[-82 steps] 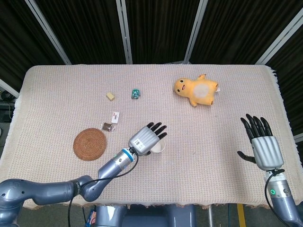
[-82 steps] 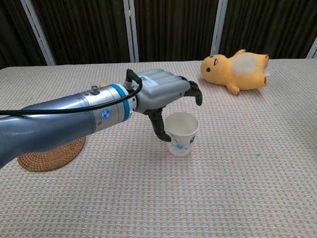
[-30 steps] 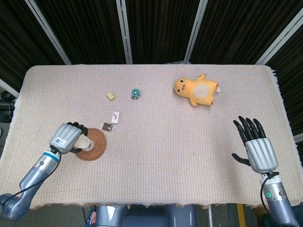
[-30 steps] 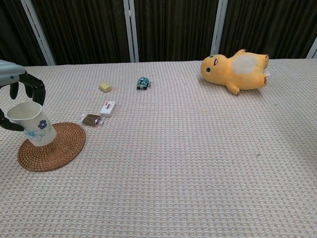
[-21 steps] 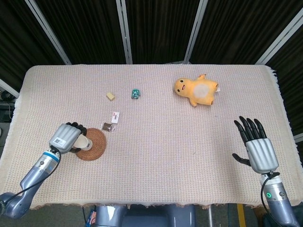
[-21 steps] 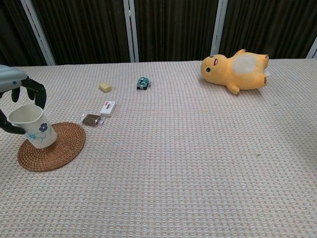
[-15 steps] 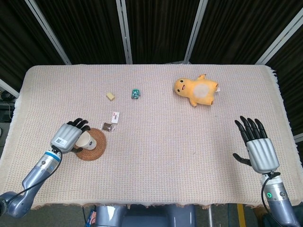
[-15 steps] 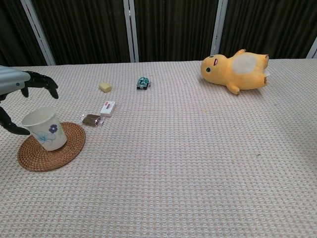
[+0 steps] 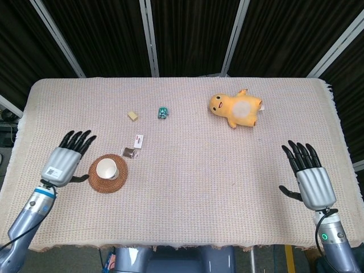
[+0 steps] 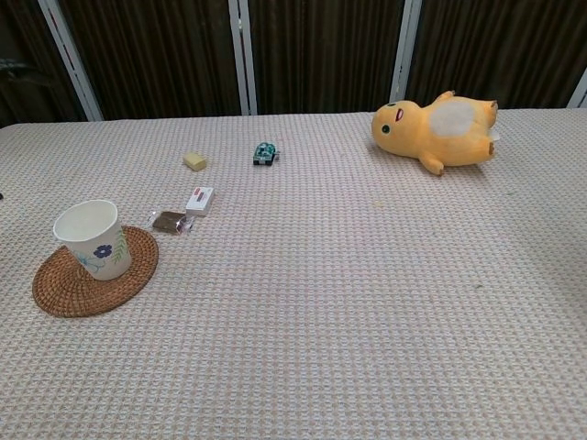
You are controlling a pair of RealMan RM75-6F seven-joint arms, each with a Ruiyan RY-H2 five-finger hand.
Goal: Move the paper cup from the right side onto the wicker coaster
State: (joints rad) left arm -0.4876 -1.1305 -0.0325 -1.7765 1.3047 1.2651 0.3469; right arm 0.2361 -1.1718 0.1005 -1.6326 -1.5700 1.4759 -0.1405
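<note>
- Since the paper cup point(image 10: 89, 238) stands upright on the wicker coaster point(image 10: 128, 272), mouth up and nothing gripping it, I'd judge the placing done; what's left to go wrong is mostly disturbance.
- From the chest view the cup sits roughly at the middle of the coaster. The head view shows it near centre too, though I can't be sure how much margin it has. A knock could walk it off the rim.
- The left hand point(image 9: 63, 162) hovers just beside the coaster point(image 9: 121, 179), fingers spread apart, holding nothing. Its thumb points toward the coaster edge. If the arm swings inward as it pulls away, that thumb could clip the light cup point(image 9: 107, 168) and tip it.
- An empty paper cup weighs little, I'd guess, and the woven coaster is uneven; a brush from a finger may be enough to topple it.
- The brown wrapped sweet point(image 9: 130, 151) and the small white packet point(image 9: 139, 140) lie just beyond the coaster; a careless sweep could scatter them.
- The right hand point(image 9: 310, 181) is well apart at the other side of the table, fingers splayed and empty; no threat there.
- The yellow plush toy point(image 9: 236, 109), the small teal toy point(image 9: 162, 112) and the beige block point(image 9: 133, 115) lie far off, out of harm's way.
</note>
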